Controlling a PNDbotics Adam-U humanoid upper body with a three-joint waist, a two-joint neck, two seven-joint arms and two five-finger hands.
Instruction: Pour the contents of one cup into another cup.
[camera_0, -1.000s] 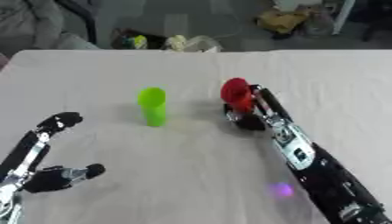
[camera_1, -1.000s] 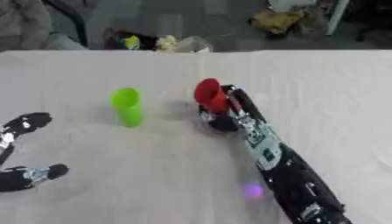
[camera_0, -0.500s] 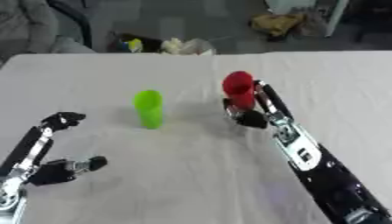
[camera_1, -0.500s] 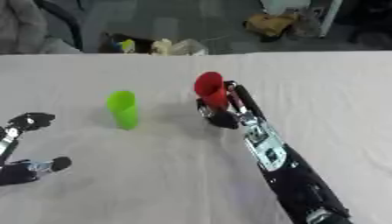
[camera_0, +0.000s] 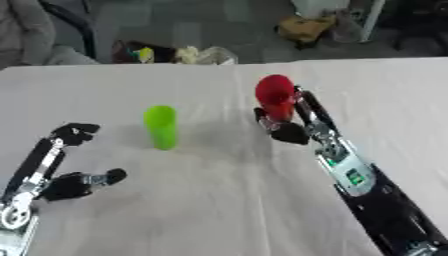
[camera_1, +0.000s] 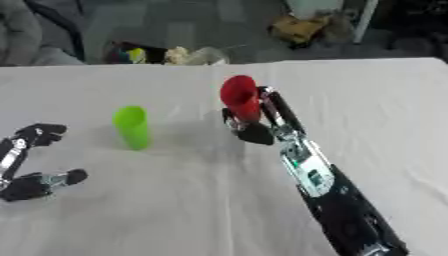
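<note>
Right hand (camera_0: 284, 122) was closed around the red cup (camera_0: 275, 96), slightly right of the middle of the frame, with the fingers curled about the lower part of the cup. The red cup appeared raised a little from the tabletop (camera_0: 227, 200) and leaning toward the left of the frame, though I could not tell for certain whether its base touched the cloth. The green cup (camera_0: 160, 126) stood upright left of centre, well apart from the red one. The left hand (camera_0: 66, 182) was moving above the table at the lower left of the frame, holding nothing, with its fingers and thumb spread apart.

As I judged it, the task was at an early stage: the red cup was grasped, but it was not yet brought over the green cup, and no pouring was visible. What remained was to carry it across, tip it over the green cup, and set it down. Whether the red cup held anything could not be seen.

Counted: two cups, one red and one green; two hands.
</note>
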